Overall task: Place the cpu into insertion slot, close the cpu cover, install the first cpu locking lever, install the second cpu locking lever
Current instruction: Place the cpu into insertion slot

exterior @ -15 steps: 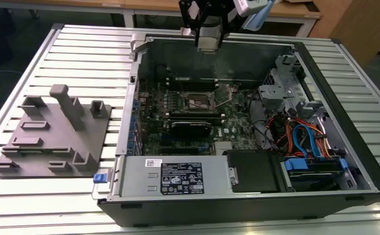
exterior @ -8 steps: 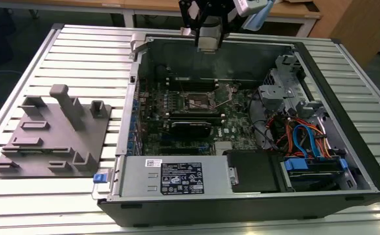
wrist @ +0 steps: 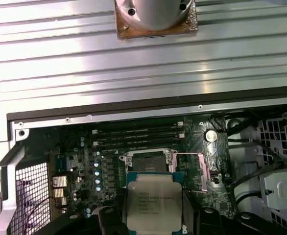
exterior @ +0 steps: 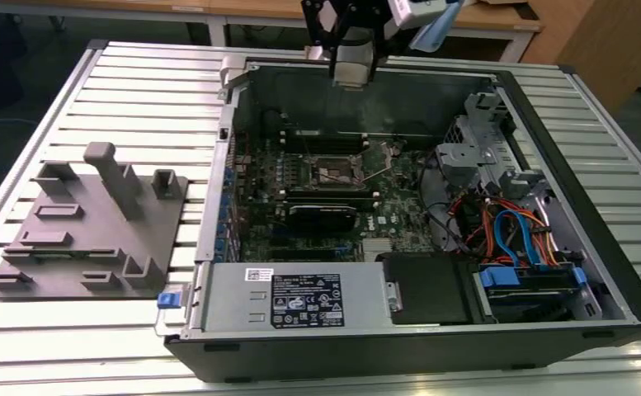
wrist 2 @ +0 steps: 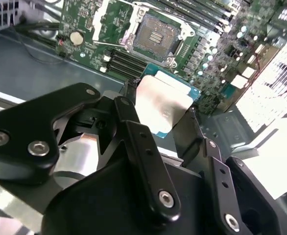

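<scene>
My gripper [wrist 2: 164,122] is shut on the cpu [wrist 2: 163,105], a flat square chip with a silver top, gripped by two opposite edges. In the first wrist view the cpu [wrist: 153,203] hangs above the green board, a little short of the insertion slot [wrist: 146,164]. The dark socket square lies bare, and the cpu cover [wrist: 188,155] stands folded open beside it. In the exterior view the gripper [exterior: 353,76] is high over the case's rear wall, well above the insertion slot [exterior: 340,173].
An open computer case [exterior: 584,190] lies on a slatted table. Inside are a black heatsink block [exterior: 320,216], a power supply [exterior: 287,297], a drive cage with cables [exterior: 518,239] and memory slots [wrist: 133,137]. A grey fixture plate [exterior: 89,231] sits at the exterior view's left.
</scene>
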You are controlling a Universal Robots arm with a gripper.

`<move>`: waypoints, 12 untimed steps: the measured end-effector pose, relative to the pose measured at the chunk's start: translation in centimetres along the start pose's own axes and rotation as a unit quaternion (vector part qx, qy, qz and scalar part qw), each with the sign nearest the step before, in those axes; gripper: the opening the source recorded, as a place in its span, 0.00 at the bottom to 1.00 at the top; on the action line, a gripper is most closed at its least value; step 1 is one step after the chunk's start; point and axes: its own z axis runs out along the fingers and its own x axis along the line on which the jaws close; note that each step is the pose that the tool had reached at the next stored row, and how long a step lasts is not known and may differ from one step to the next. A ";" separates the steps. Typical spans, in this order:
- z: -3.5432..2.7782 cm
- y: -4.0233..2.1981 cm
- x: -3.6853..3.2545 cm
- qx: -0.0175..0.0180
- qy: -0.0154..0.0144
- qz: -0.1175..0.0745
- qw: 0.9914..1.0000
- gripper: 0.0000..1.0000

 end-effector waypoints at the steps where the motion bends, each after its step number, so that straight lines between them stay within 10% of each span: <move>1: 0.01 0.00 0.00 0.000 -0.001 0.009 1.000 0.54; 12: 0.03 0.00 0.00 -0.001 -0.005 0.050 0.999 0.54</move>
